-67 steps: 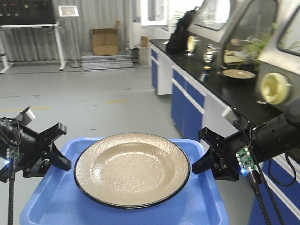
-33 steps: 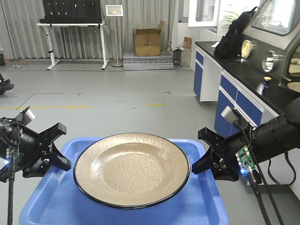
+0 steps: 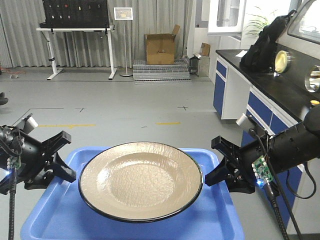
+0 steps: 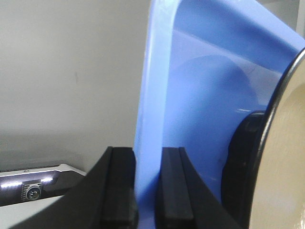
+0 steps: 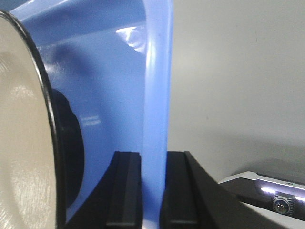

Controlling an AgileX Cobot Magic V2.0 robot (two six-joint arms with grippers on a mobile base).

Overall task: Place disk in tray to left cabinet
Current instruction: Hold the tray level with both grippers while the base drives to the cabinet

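We see the blue tray (image 3: 60, 220) carried between both arms, with the disk (image 3: 141, 180) lying flat in its middle, tan face up and black rim inside the tray's walls. The left end effector (image 3: 67, 157) sits at 9 o'clock of the tray. In the left wrist view its two black fingers (image 4: 119, 191) are closed narrowly on the tray's raised rim, one on each side of the blue wall. The right end effector (image 3: 215, 161) sits at 3 o'clock. The right wrist view shows the same grip, with both fingers (image 5: 126, 191) pressed against the rim. From each wrist view, the disk's edge shows just inside the clamped wall. Beyond the tray the grey floor (image 3: 125, 110) stretches away to a cardboard box (image 3: 160, 48) at about 12 o'clock. At about 2 o'clock a dark worktop (image 3: 280, 85) on blue cupboards runs along the room, with a black backpack (image 3: 265, 42) on it.
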